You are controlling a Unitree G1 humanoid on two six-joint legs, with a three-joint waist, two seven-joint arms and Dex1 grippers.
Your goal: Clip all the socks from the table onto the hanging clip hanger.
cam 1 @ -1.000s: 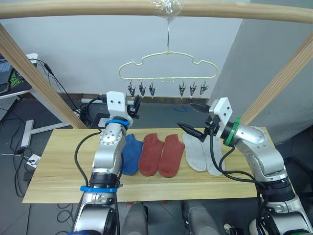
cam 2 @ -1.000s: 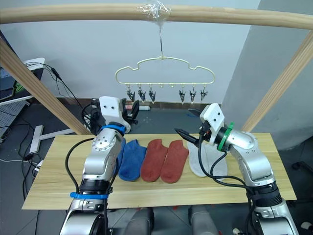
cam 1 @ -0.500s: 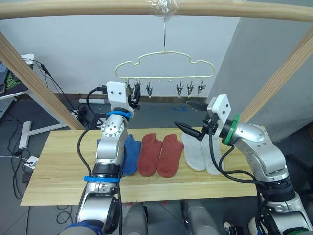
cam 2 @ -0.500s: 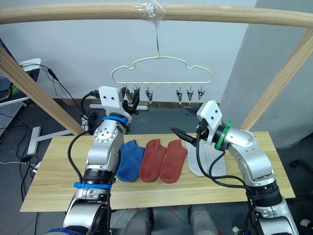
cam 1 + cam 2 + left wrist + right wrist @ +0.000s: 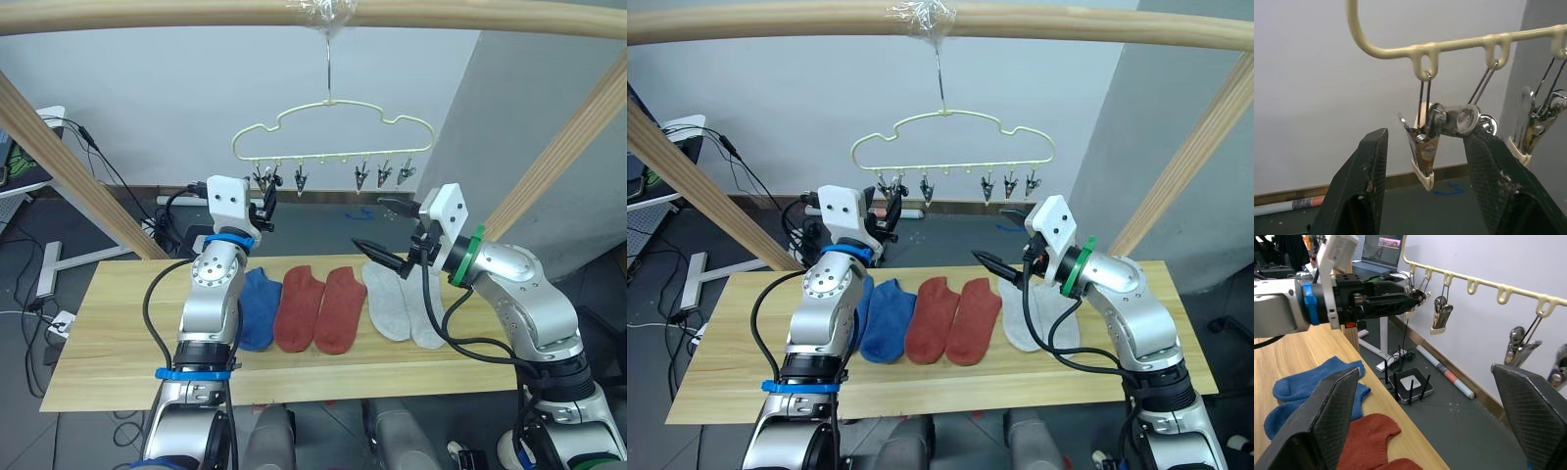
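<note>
Six socks flat in a row on the table (image 5: 108, 362), below and in front of the clip hanger (image 5: 333, 132): two blue socks (image 5: 884, 320) nearest the hanger's left end, two rust red socks (image 5: 318, 308) under its middle, two light grey socks (image 5: 397, 304) under its right end. None clipped yet. Hanger hooked on a round wooden pole (image 5: 196, 15) overhead, with its row of small dark clips (image 5: 299, 179) dangling empty.

Left gripper (image 5: 1425, 166) raised to the hanger's left end, fingers spread apart, straddling the outermost clip (image 5: 1426, 147) without pressing it; nothing held. Right gripper (image 5: 382, 238) poised slightly higher, in front of the hanger's right end and above the grey socks, fingers wide apart and empty.

Likely step: a first approach to a clip, before any sock is picked up. Next move probably calls for squeezing that clip's handles to open its mouth while the right gripper lifts a sock from the table and feeds its edge in; a freely swinging hanger will need a steady hold.

Hard to make out: one blue sock largely covered by the left arm in the head views; exact clip count at the hanger's left end, where clips bunch behind the left gripper; contact between finger and clip uncertain.
</note>
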